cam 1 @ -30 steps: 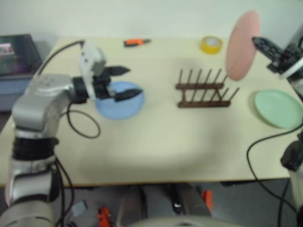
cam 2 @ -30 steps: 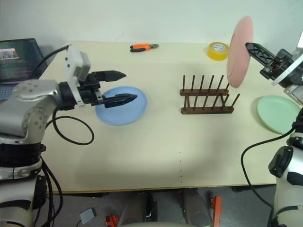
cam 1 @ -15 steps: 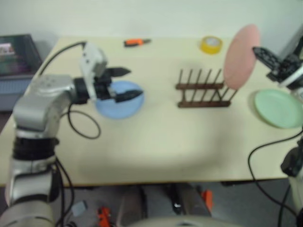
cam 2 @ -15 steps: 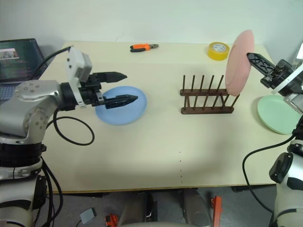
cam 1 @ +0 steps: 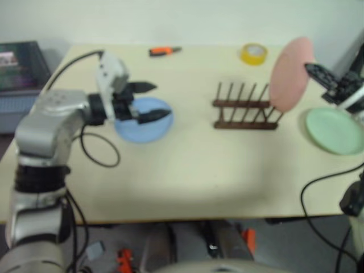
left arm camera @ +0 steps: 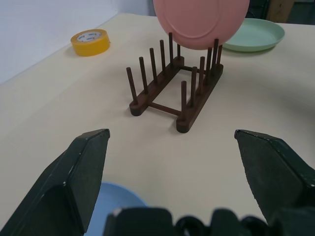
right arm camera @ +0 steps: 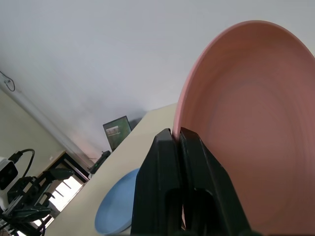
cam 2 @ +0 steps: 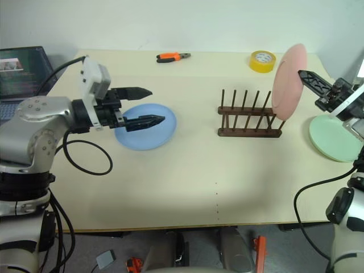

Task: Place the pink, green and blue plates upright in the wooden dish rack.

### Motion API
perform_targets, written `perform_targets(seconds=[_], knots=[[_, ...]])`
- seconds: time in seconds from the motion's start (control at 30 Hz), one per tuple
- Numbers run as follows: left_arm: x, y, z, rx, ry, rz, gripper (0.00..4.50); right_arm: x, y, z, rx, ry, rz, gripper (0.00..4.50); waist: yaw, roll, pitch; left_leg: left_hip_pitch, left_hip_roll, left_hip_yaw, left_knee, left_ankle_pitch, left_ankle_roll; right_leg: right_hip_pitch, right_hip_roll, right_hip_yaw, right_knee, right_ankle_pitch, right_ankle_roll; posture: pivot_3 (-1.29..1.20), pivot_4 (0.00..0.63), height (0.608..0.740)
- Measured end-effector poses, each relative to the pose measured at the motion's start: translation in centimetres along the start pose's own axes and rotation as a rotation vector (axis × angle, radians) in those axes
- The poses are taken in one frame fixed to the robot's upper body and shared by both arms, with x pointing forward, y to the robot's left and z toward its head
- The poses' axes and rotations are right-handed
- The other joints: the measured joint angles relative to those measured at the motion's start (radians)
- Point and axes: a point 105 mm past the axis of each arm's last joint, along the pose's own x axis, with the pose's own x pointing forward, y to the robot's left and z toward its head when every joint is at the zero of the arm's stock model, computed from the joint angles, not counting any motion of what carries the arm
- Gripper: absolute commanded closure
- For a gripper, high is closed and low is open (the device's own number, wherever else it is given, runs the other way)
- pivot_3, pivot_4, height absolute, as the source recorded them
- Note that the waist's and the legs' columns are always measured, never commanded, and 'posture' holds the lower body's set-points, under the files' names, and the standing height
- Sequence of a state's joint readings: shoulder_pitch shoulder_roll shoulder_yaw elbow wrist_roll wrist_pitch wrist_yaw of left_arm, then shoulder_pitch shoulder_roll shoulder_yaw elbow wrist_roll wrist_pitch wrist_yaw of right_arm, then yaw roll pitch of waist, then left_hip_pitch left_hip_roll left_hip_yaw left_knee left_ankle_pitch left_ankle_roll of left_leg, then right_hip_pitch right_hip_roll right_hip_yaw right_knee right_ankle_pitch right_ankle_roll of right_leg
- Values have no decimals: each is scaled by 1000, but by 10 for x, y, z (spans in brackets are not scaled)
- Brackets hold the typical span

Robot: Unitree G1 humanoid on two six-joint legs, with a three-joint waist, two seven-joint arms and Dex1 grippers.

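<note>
My right gripper is shut on the rim of the pink plate, holding it upright over the right end of the wooden dish rack; its lower edge sits at the last pegs. The same pink plate stands above the rack in the left wrist view, and my right gripper pinches its edge in the right wrist view. The blue plate lies flat at the left, with my left gripper open just above it. The green plate lies flat at the right edge.
A yellow tape roll and orange pliers lie near the far table edge. A laptop stands off the table's left side. The near half of the table is bare.
My right gripper has lowered the pink plate toward the rack's right end. The left arm has not moved.
</note>
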State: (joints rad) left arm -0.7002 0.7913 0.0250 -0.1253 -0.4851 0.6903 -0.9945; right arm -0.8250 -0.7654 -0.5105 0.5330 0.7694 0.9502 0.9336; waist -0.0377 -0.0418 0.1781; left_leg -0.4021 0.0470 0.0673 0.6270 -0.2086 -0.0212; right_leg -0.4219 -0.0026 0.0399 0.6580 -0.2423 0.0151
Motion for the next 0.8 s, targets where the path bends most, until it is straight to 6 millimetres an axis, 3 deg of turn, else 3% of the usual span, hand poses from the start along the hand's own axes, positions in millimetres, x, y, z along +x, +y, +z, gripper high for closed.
perform_targets(seconds=[0.07, 0.2, 0.43, 0.67, 0.8], knots=[[0, 0, 0, 1, 1, 0, 25, -2, -2, -3, 5, 5, -4, 4500, 0, 0, 0, 0, 0, 0, 0, 0, 0, 0, 0, 0, 0, 0, 0, 0, 150, 740], [0, 0, 0, 4, 3, 0, 0, -3, -4, -5, 9, 11, -11, 3591, 0, 0, 0, 0, 0, 0, 0, 0, 0, 0, 0, 0, 0, 0, 0, 0, 150, 740], [3, -2, -2, 7, 17, -11, 0, -4, -6, -7, 5, 15, -19, 1186, 0, 0, 0, 0, 0, 0, 0, 0, 0, 0, 0, 0, 0, 0, 0, 0, 150, 740], [3, -1, -2, 9, 20, -8, 0, -3, -6, -8, -34, 22, -26, 1186, -1, 0, 0, 0, 0, 0, 0, 0, 0, 0, 0, 0, 0, 0, 0, 0, 150, 740], [3, -1, -2, 10, 22, -6, 0, -10, -8, -5, -164, 85, -72, 1186, 1, 0, 0, 0, 0, 0, 0, 0, 0, 0, 0, 0, 0, 0, 0, 0, 150, 740]])
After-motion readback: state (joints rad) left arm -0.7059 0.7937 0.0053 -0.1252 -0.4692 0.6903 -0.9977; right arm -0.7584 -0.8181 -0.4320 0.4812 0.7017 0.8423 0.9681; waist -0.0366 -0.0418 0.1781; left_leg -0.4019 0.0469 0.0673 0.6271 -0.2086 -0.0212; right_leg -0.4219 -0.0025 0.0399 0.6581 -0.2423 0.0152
